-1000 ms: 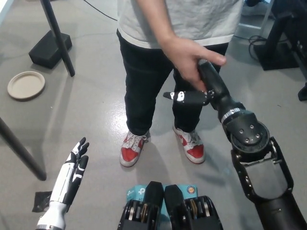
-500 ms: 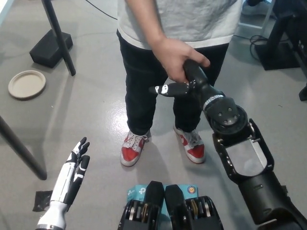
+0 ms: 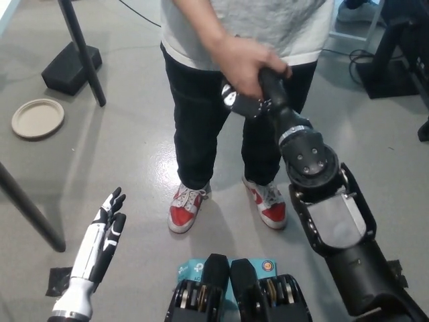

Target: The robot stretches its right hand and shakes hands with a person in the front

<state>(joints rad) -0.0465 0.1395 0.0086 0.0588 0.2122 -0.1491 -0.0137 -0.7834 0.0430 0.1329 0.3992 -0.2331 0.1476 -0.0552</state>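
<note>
Person's hand (image 3: 240,62) clasping black right robot hand (image 3: 258,102); white left robot hand (image 3: 104,231) low, fingers apart

Pretty even indoor light here, bright enough and nothing blown out. The grey floor (image 3: 127,154) has a soft sheen, with a pale glare patch just left of the person's legs (image 3: 201,127). Shadows are faint and smeary, mostly under the red-and-white shoes (image 3: 184,208). The person's hand (image 3: 241,64) is motion-blurred where it grips the black robot hand (image 3: 258,100); everything else looks fairly sharp.
</note>
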